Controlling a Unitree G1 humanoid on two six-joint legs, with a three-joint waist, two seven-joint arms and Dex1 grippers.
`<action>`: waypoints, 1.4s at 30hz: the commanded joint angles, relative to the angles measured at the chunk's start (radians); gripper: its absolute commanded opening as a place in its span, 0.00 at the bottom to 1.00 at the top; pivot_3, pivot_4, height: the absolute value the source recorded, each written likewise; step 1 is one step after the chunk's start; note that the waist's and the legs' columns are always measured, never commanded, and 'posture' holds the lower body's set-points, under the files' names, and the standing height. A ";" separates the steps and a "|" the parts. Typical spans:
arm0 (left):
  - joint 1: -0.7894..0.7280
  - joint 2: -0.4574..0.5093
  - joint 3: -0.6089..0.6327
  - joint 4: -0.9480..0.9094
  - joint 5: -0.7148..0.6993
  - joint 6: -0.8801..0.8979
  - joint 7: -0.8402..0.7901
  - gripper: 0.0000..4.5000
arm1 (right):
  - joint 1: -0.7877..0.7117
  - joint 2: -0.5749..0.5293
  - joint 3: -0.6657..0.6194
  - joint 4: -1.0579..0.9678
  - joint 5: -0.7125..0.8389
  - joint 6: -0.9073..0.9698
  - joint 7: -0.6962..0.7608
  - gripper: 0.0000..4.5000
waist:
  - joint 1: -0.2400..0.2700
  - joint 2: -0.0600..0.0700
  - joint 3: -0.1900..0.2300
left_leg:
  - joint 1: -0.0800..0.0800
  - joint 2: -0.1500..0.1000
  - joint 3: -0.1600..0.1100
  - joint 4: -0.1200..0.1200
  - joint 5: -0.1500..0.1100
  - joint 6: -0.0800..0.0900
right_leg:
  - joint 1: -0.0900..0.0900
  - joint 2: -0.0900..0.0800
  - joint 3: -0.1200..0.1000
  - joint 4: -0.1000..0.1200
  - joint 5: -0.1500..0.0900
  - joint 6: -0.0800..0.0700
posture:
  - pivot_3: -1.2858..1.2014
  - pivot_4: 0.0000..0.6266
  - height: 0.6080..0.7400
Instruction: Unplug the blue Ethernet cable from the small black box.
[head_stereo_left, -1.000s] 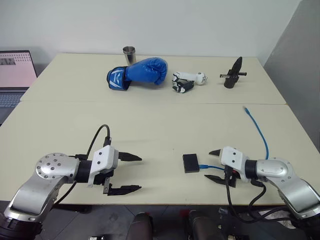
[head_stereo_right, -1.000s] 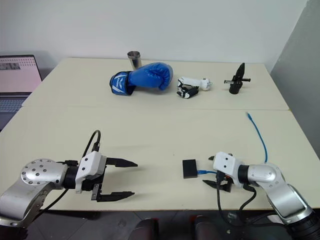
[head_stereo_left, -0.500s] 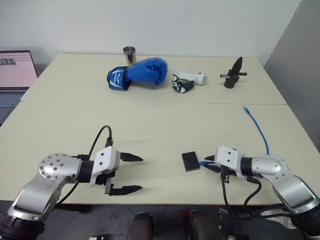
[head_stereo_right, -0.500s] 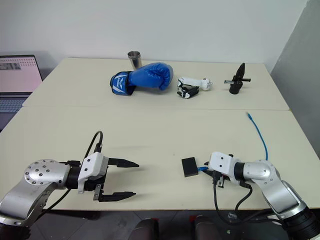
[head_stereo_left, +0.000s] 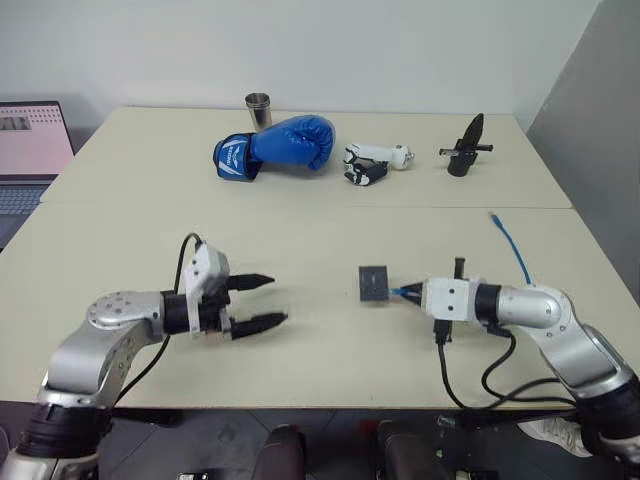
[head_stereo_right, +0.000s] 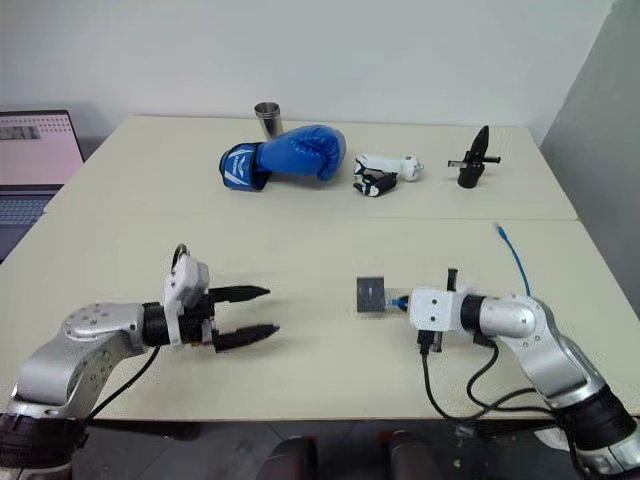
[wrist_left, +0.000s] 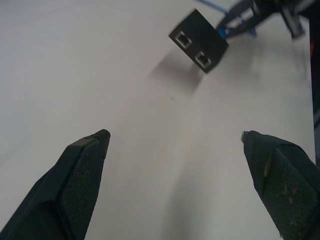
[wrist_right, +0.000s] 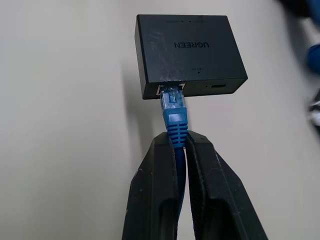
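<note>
The small black box (wrist_right: 189, 52) hangs tilted a little above the table, casting a shadow below it (wrist_left: 199, 41). The blue Ethernet cable (wrist_right: 174, 112) is plugged into one of its ports. My right gripper (wrist_right: 181, 137) is shut on the cable just behind the plug, to the right of the box (head_stereo_left: 374, 283). From there the cable trails back over the table to its free end (head_stereo_left: 492, 216). My left gripper (head_stereo_left: 278, 300) stands open and empty to the left of the box, pointing at it across a stretch of bare table.
Along the far side of the table (head_stereo_left: 300, 230) lie a blue boxing glove (head_stereo_left: 280, 143), a metal cup (head_stereo_left: 258, 108), a white and black item (head_stereo_left: 372, 162) and a pointed black clamp-like object (head_stereo_left: 465, 147). A laptop (head_stereo_left: 30, 140) stands off the left edge.
My right gripper shut on the cable behind the plug, then rose and moved forward, lifting the box off the table. My left gripper rolled and moved forward, staying open.
</note>
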 joint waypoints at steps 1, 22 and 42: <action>-0.060 -0.038 0.079 -0.008 -0.168 0.176 0.073 1.00 | -0.056 0.031 0.002 0.010 -0.054 -0.111 -0.054 0.00 | 0.000 0.000 0.000 | 0.000 0.000 0.000 0.000 0.000 0.000 | 0.000 0.000 0.000 0.000 0.000 0.000 | 0.52 0.24 1.00; -0.193 -0.149 0.094 0.029 -0.385 0.403 0.146 1.00 | -0.175 0.124 0.022 -0.026 -0.111 -0.243 -0.059 0.00 | 0.002 0.000 0.000 | 0.000 -0.001 -0.001 0.000 0.000 -0.001 | 0.000 -0.001 0.000 0.001 0.003 -0.005 | 0.52 0.24 1.00; -0.217 -0.146 0.065 0.038 -0.364 0.404 0.109 0.44 | -0.171 0.137 0.030 -0.020 -0.128 -0.297 -0.050 0.00 | 0.002 0.000 0.000 | 0.000 -0.001 -0.001 0.000 0.000 -0.001 | 0.000 -0.001 0.000 0.001 0.003 -0.006 | 0.52 0.24 1.00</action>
